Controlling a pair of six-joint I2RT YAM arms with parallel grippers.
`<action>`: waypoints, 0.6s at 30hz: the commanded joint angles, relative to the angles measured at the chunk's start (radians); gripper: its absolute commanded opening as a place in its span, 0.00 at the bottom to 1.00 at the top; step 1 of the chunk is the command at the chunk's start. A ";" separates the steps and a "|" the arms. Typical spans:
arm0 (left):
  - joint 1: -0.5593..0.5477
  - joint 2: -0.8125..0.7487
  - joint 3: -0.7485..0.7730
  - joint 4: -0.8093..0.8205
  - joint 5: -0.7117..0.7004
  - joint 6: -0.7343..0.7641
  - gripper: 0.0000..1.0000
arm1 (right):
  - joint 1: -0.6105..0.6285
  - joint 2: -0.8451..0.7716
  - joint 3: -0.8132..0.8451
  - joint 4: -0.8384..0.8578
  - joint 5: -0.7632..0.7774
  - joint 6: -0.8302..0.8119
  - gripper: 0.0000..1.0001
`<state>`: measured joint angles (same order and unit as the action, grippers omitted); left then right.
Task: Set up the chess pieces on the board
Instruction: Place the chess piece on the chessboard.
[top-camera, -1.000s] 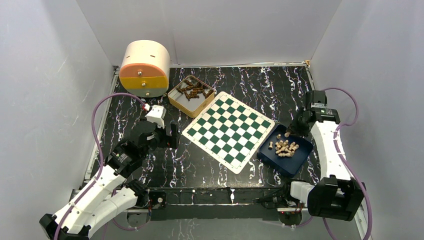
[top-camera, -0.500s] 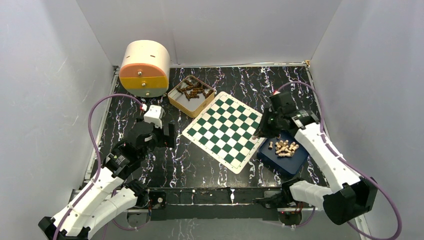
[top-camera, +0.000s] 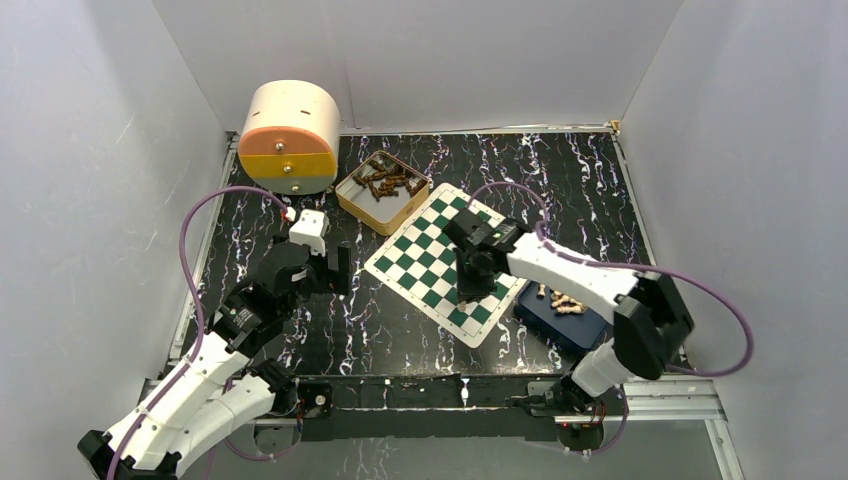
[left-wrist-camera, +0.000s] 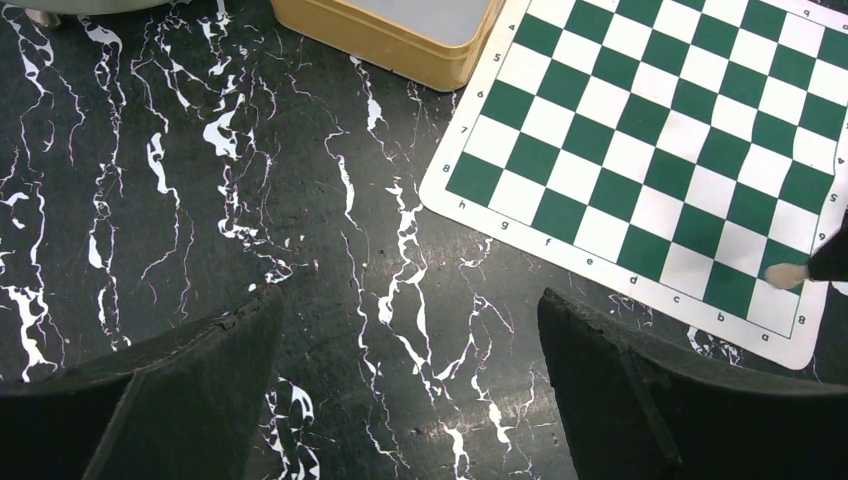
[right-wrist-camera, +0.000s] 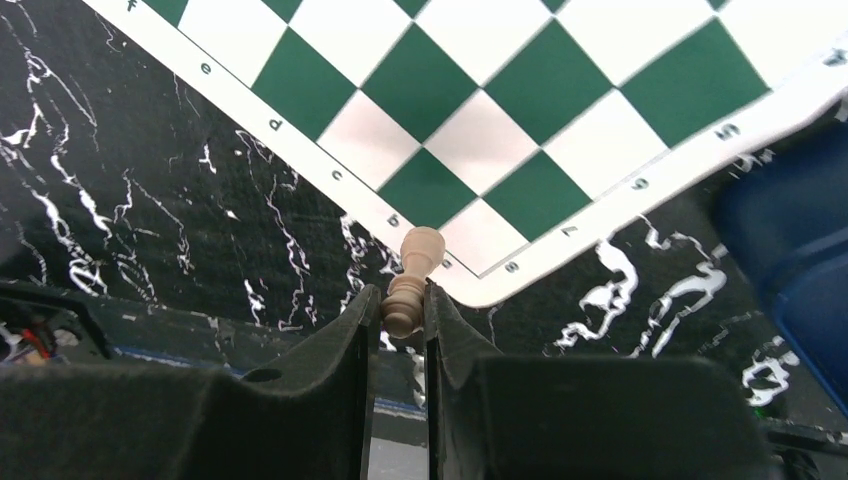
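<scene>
right gripper (right-wrist-camera: 398, 300) pinches one chess piece (right-wrist-camera: 411, 278) above the board (right-wrist-camera: 560, 150) corner. left gripper (left-wrist-camera: 408, 303) spread wide. blue tray (top-camera: 565, 327) pieces (top-camera: 562, 299) partly hidden, uncounted.

A yellow tin (top-camera: 359, 211) sits near a round drawer box (top-camera: 290, 130) (orange-fronted).

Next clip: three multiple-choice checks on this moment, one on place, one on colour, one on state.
1. The dark brown pieces lie in: A the blue tray; B the yellow tin; C the round box.
2. The board has dark squares that are: A black; B red; C green.
3. The right gripper is: A shut on a tan piece; B open; C shut, empty.
Key: B, the top view shows them there; C, green checks throughout; A, the wrist view shows the piece pinched.
</scene>
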<state>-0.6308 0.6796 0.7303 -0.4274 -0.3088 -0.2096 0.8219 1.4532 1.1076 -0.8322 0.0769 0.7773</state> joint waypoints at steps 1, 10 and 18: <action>-0.003 -0.015 0.020 0.006 -0.011 0.002 0.95 | 0.052 0.103 0.101 0.048 0.046 0.013 0.25; -0.003 -0.021 0.012 0.013 -0.016 0.006 0.95 | 0.057 0.184 0.103 0.123 -0.009 0.015 0.25; -0.003 -0.018 0.012 0.015 -0.014 0.006 0.95 | 0.058 0.244 0.144 0.154 -0.024 0.013 0.25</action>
<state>-0.6308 0.6720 0.7303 -0.4263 -0.3084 -0.2092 0.8791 1.6703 1.1931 -0.7193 0.0635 0.7834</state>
